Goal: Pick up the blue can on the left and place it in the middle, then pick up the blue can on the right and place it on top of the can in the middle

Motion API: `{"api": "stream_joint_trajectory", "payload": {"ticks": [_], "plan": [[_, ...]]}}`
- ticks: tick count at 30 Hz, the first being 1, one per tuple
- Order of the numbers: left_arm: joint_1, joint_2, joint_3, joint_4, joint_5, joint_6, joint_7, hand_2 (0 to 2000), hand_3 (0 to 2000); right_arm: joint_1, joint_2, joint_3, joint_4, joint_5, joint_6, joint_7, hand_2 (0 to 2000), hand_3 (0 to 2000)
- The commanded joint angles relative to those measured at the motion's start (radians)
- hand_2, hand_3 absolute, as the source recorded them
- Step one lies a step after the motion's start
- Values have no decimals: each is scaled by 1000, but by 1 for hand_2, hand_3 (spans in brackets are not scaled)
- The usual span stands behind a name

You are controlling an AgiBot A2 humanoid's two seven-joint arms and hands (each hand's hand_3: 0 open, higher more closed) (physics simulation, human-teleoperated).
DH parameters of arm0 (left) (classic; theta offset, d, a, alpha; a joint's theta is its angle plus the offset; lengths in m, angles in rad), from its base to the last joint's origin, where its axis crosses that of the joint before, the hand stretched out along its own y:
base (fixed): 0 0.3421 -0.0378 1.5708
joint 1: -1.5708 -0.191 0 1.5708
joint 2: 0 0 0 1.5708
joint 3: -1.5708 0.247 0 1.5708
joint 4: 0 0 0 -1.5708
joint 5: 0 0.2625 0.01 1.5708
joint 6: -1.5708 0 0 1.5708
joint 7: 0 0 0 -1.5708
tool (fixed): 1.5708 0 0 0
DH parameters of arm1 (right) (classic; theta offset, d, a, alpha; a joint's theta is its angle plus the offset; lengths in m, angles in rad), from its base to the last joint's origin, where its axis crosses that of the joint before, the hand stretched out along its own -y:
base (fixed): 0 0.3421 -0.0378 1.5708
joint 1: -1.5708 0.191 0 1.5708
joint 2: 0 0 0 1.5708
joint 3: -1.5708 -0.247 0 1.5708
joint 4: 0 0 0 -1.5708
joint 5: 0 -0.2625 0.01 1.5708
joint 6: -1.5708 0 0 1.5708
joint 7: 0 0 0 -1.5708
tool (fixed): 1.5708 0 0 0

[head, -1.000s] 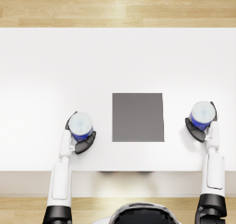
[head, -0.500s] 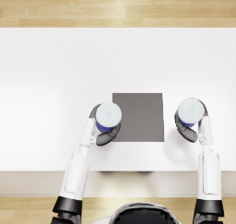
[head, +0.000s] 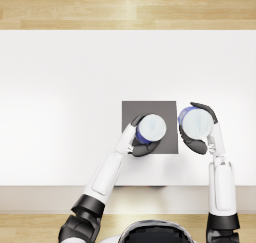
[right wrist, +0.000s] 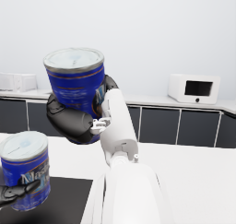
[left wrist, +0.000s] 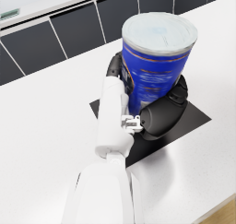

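Blue with a pale lid, the left can (head: 151, 129) sits in our left hand (head: 140, 139), whose dark fingers wrap its lower wall so the lid stays bare for stacking. We have it over the dark square mat (head: 132, 112) at the middle of the white table (head: 60, 87), which marks the drop spot; in the left wrist view the can (left wrist: 156, 66) looks upright above that mat (left wrist: 196, 119) (whether its base touches yet, we cannot tell). To the right, our right hand (head: 197, 132) grips the right can (head: 194, 123) the same way, low around its side. We judge it raised, since the right wrist view shows this can (right wrist: 73, 78) well above the other (right wrist: 25, 168), ready to come down on top
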Motion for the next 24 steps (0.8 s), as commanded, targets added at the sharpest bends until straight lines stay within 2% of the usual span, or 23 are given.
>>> {"api": "stream_joint_trajectory", "payload": {"ticks": [1,2,3,4,8,9,10,12,13,16,18,21,24], "plan": [[74,28,59,162,-1,5,-10,2000,1520,38,-9,31,25,0,-5,-1,2000,1520],[117,-7,187,202,0,8,-17,2000,1520,41,-12,40,27,0,-4,-1,2000,1520],[94,31,99,220,0,10,-22,2000,1520,41,-14,49,34,0,2,-1,2000,1520],[123,5,199,239,0,12,-25,2000,1520,45,-17,55,29,0,6,-1,2000,1520],[123,31,200,306,0,20,-42,2000,1520,71,-31,72,27,0,-3,0,2000,1520],[135,27,227,325,-1,14,-46,639,1193,83,-36,83,25,0,-2,-1,2000,1520],[132,28,225,333,-1,14,-47,0,867,97,-43,93,30,0,-1,-2,2000,1520],[110,9,200,293,0,16,-41,0,213,121,-56,122,22,0,4,-2,2000,1520],[90,-4,175,245,0,18,-39,0,0,132,-63,140,17,0,4,-1,2000,1520],[10,-53,94,71,0,73,-34,0,0,156,-80,171,-1,0,2,0,2000,1520],[-24,-69,39,-4,0,87,-33,0,0,161,-86,178,-8,0,-4,1,2000,1520],[-74,-92,-13,-116,0,99,-32,0,0,162,-92,177,-2,0,73,2,2000,1520],[-133,-121,-47,-222,0,104,-32,0,0,173,-103,195,13,0,112,0,2000,1520]]}}
